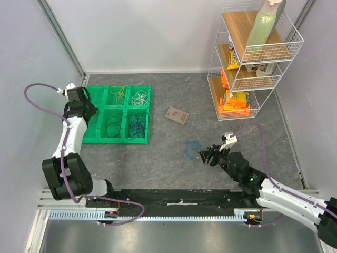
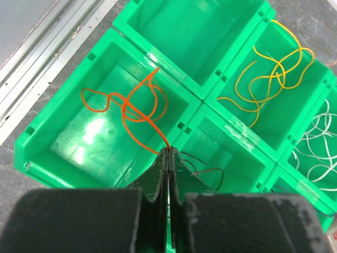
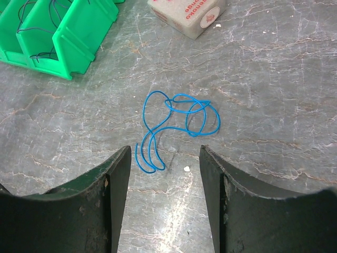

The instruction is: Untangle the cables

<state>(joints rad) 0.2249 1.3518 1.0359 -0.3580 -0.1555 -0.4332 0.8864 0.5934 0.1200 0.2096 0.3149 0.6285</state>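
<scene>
My left gripper point(image 2: 168, 154) is shut on the end of the orange-red cable point(image 2: 126, 108), whose loops hang into a compartment of the green bin tray point(image 2: 113, 39). In the top view the left gripper point(image 1: 89, 109) is over the tray's left side point(image 1: 90, 138). Other compartments hold a yellow cable point(image 2: 274, 79), a white cable point(image 2: 316, 150) and a dark cable point(image 2: 208, 169). The blue cable point(image 3: 176, 124) lies loose on the table just ahead of my right gripper point(image 3: 164, 158), which is open and empty. It also shows in the top view point(image 1: 190, 149), left of the right gripper point(image 1: 207, 156).
A small pink-and-white box point(image 1: 177, 115) lies on the table right of the tray and shows in the right wrist view point(image 3: 187, 16). A white wire shelf point(image 1: 253, 63) with packets and a bottle stands at the back right. Walls close off the left and back.
</scene>
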